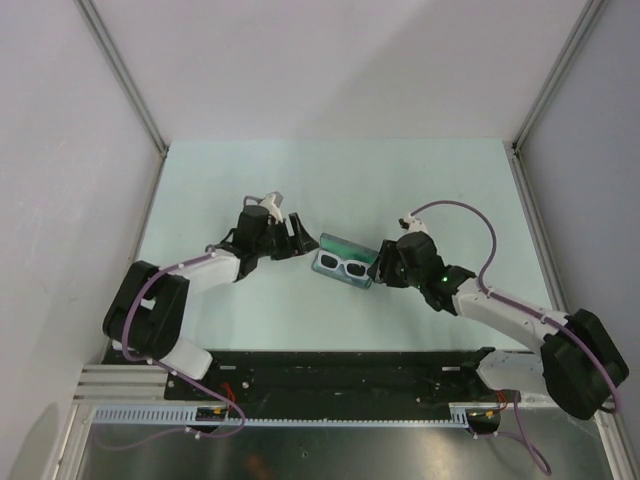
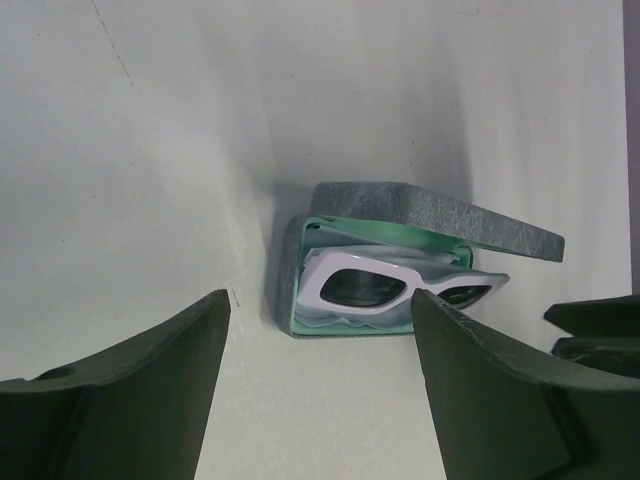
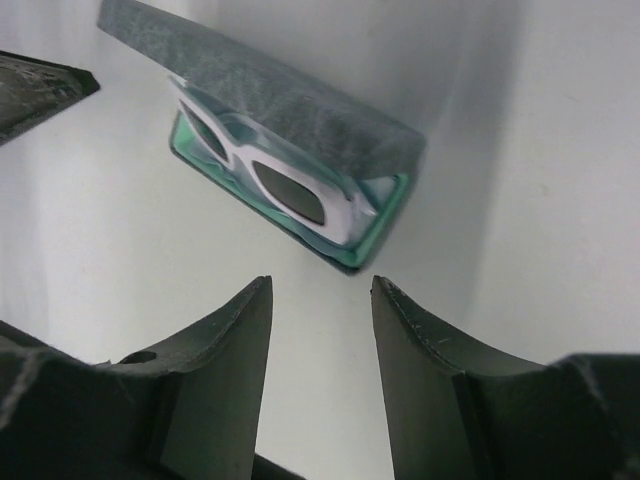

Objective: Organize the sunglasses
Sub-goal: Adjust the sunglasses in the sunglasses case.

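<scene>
Between left gripper (image 1: 303,238) and right gripper (image 1: 377,264), on pale surface (image 1: 420,190): sunglasses (image 1: 342,266) inside case (image 2: 290,285), lid (image 2: 440,215) ajar. Both grippers released; open room past every edge.

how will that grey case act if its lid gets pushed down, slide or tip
The case is low and flat, so it likely slides on the smooth table rather than tipping. Its lid looks stiff and stands ajar; the sunglasses seem to ride above the rim, so it may not shut fully.
</scene>
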`<action>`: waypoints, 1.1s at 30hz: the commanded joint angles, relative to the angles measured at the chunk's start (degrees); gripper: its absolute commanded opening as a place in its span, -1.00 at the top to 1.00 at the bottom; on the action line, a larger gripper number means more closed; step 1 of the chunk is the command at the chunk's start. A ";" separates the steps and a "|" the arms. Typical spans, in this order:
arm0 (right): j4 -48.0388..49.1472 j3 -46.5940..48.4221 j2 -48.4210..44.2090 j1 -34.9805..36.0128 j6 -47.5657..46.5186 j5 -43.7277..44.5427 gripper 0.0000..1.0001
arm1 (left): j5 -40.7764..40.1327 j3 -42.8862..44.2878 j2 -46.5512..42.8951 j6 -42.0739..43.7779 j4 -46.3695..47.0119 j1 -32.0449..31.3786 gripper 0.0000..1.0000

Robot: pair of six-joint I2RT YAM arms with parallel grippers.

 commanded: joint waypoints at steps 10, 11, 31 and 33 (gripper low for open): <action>23.26 -3.73 8.52 5.11 9.86 12.58 -0.05 | -0.29 2.89 3.00 -2.68 2.05 -0.40 -0.54; 22.74 -3.73 8.43 5.28 10.46 13.21 -0.08 | -0.29 3.24 3.09 -2.68 2.05 -0.40 -0.57; 25.72 -4.08 14.67 5.28 9.76 15.06 0.03 | 1.29 4.73 5.90 -2.24 2.05 -1.01 -0.17; 26.25 -3.99 15.11 5.20 10.29 14.45 0.18 | 1.82 4.99 6.25 -2.33 2.05 -1.10 -0.16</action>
